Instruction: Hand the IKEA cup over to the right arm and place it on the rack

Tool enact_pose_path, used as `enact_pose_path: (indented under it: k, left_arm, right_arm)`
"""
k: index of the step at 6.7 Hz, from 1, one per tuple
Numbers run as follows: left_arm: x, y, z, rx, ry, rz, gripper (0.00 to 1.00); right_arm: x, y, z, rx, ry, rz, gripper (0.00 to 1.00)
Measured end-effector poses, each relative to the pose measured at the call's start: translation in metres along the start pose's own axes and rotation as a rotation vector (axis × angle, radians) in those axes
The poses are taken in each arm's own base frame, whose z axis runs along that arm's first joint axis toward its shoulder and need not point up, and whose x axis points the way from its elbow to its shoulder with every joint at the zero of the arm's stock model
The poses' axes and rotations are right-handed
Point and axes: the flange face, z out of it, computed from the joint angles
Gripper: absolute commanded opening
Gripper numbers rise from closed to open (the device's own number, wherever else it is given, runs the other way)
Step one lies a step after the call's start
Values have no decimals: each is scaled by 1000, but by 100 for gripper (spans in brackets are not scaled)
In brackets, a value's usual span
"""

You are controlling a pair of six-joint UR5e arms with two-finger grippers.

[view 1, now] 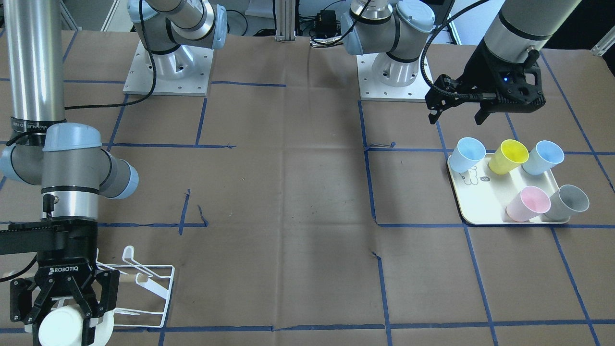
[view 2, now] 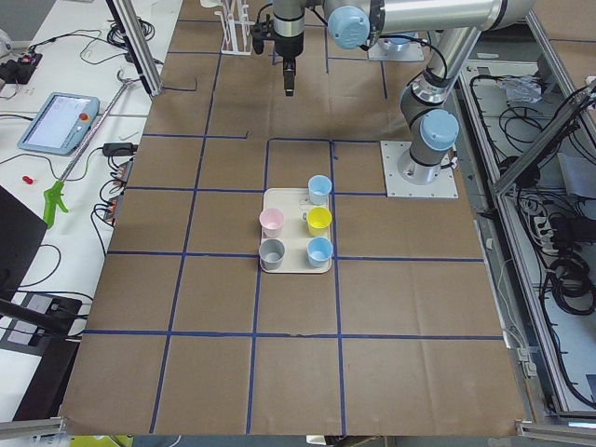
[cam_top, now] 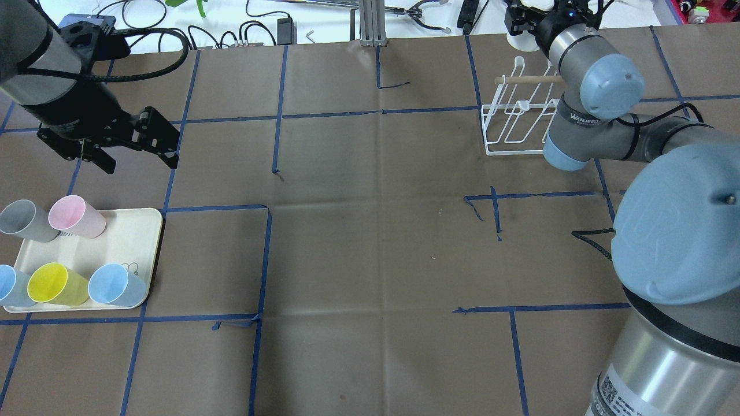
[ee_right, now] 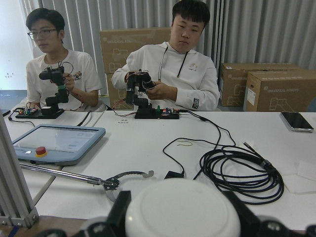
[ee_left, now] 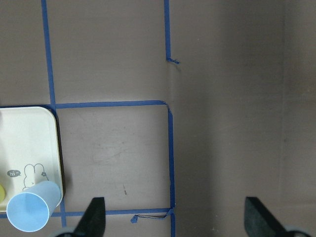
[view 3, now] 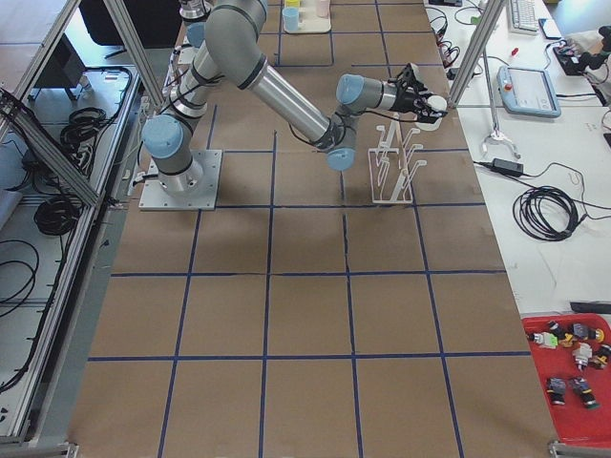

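A white IKEA cup (view 1: 58, 327) lies sideways in my right gripper (view 1: 65, 315), whose fingers are shut on it. It hangs at the outer end of the white wire rack (view 1: 153, 288), near the table's far edge; the cup (cam_top: 516, 39) sits just past the rack (cam_top: 511, 130) in the overhead view. Whether it touches a prong I cannot tell. From the right wrist, the cup (ee_right: 182, 210) fills the space between the fingers. My left gripper (view 1: 459, 114) is open and holds nothing, hovering beside the cream tray (view 1: 480, 211); bare paper lies under the gripper (ee_left: 175, 219).
The tray (cam_top: 130, 242) carries several upright cups: two blue, a yellow (cam_top: 55, 284), a pink (cam_top: 75, 216) and a grey. Blue tape lines cross the brown table cover. Two people sit at a white desk (ee_right: 148, 143) with cables beyond the far edge.
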Motion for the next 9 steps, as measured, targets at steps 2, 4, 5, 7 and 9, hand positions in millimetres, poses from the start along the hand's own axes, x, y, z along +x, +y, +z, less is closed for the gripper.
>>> enact_pose_path:
  k: [2, 4, 5, 7, 9]
  left_arm:
    - [-53, 29, 18, -36, -25, -10, 99]
    - [-99, 60, 38, -75, -42, 8, 99]
    - [-114, 69, 44, -81, -40, 18, 99]
    - [-125, 72, 84, -77, -37, 36, 99]
    - [-128, 70, 150, -47, -50, 36, 99]
  right_arm:
    - [-2, 15, -1, -30, 9, 7, 10]
    - [-7, 26, -5, -51, 3, 10, 28]
    - [-10, 29, -5, -55, -1, 10, 41]
    - [-12, 33, -8, -54, 5, 9, 100]
    - [-12, 32, -10, -44, 9, 7, 100]
